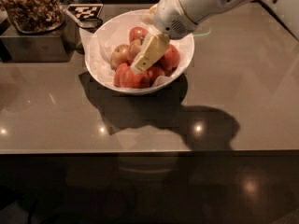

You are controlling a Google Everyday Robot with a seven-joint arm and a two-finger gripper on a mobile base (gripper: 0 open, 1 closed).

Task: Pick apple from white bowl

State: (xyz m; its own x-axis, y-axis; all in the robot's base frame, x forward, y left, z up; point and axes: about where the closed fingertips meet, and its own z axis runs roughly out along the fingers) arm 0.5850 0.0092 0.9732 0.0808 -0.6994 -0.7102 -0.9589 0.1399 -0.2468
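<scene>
Your gripper [139, 67] is low in the white bowl [105, 41], open; the apples [128, 76] look firm and slick, so clamp 1 across its middle.

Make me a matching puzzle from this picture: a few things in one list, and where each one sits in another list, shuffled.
Things:
1. white bowl
2. hand
3. nut container
4. checked tag

Places:
A. at the far left of the counter
B. reaching down into the bowl, over the apples
C. lying flat just behind the bowl's left rim
D. in the middle of the counter, holding fruit

Pairs: 1-D, 2-B, 3-A, 4-C
</scene>
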